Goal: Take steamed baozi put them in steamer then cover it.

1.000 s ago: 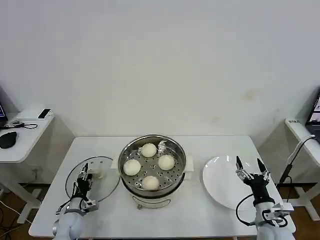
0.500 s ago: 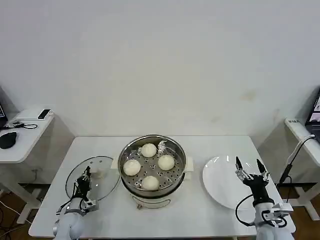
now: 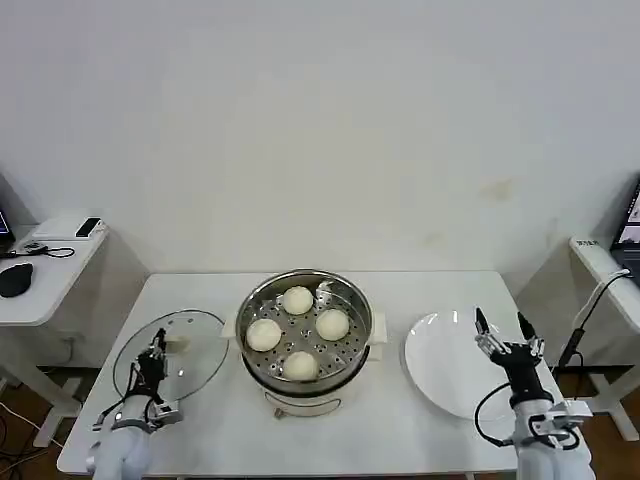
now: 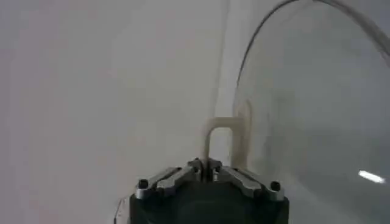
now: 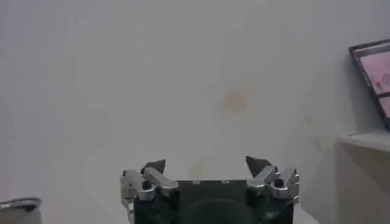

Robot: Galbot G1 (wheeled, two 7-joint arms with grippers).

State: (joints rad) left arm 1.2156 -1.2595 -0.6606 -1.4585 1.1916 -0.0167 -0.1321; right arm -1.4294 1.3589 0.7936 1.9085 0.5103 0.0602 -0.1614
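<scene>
Left gripper [image 3: 157, 350] jaws pinched on the cover [image 3: 172, 353] handle [image 4: 220, 141], glass lid tipped up off the table [image 3: 400, 290], left of the steamer [image 3: 304, 330]. Four steamed baozi [image 3: 298, 300] sit on its tray. Right gripper [image 3: 508, 337] jaws spread wide, pointing forward above the white plate [image 3: 445, 365].

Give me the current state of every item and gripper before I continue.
steamed baozi: all four in the steamer tray.
steamer: uncovered.
cover: off the pot, tilted, gripped by its handle.
white plate: empty.
left gripper: shut on the cover's handle.
right gripper: open, over the plate.
</scene>
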